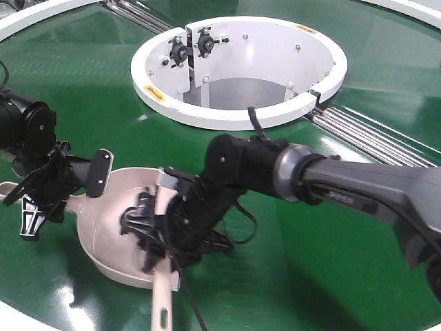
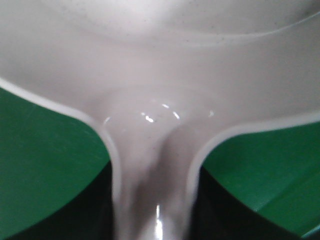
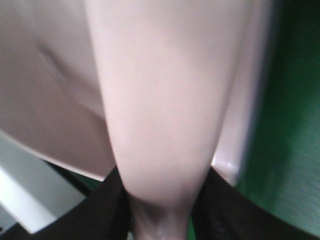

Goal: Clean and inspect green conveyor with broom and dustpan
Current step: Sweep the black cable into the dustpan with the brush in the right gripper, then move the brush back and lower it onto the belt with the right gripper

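Lying near the front edge of the green conveyor (image 1: 310, 276), the dustpan (image 1: 114, 248) is seen in front of the white central ring (image 1: 227, 117), with its handle pointed to the left. That handle is clamped by the left tool (image 1: 83, 187), which is closed against both sides of it. The broom (image 1: 162, 293) is gripped by the right tool (image 1: 165, 227), closed tightly round its shaft. The broom is held at the scoop, and the slotted handle end is projected toward the front edge. Steel rollers (image 1: 372, 138) are visible to the right of the ring. Whether the bristles touch the scoop floor cannot be told.
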`<state>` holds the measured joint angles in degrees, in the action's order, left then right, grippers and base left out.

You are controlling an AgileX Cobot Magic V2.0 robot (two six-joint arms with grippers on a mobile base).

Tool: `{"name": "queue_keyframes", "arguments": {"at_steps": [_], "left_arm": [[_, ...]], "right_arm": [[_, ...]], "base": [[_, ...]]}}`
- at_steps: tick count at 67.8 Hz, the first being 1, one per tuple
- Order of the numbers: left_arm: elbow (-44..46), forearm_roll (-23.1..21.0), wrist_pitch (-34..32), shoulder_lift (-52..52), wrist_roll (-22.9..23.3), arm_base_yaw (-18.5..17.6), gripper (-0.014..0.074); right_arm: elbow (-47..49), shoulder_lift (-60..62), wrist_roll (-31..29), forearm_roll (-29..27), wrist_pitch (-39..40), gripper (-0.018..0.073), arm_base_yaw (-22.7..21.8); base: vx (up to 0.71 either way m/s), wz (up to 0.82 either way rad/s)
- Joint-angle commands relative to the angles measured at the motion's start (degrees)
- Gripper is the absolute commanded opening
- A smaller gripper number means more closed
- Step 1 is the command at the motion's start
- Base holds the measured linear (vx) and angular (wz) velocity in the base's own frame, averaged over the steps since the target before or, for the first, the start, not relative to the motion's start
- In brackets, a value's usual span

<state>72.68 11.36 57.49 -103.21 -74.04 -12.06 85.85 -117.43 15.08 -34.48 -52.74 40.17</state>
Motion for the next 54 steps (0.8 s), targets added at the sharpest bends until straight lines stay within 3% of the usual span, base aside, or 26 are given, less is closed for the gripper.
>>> {"name": "queue_keyframes", "arguments": {"at_steps": [1, 15, 30, 37, 54], "left_arm": [[1.03, 0.02, -1.18, 2.6, 0.81, -0.27, -0.0008], [1.03, 0.02, -1.18, 2.6, 0.81, -0.27, -0.0008], [1.03, 0.02, -1.18, 2.6, 0.81, -0.27, -0.0008], [1.03, 0.02, -1.18, 2.6, 0.81, -0.27, -0.0008], [1.03, 0.02, -1.18, 2.6, 0.81, -0.27, -0.0008]], "right_arm": [[5.59, 2.08, -1.84, -3.12, 0.83, -0.0003, 0.15], [9.28, 1.86, -1.89, -2.33, 1.53, -0.0003, 0.23], [9.34, 2.61, -1.49, 2.52, 0.31, -0.0003, 0.16], [9.34, 3.96, -0.59, 6.86, 0.36, -0.0003, 0.11], [9.34, 10.05, 6.96, 23.98, -1.52, -0.0002, -0.21]], "base": [[0.0, 0.0], [0.0, 0.0], [0.0, 0.0], [0.0, 0.0], [0.0, 0.0]]}}
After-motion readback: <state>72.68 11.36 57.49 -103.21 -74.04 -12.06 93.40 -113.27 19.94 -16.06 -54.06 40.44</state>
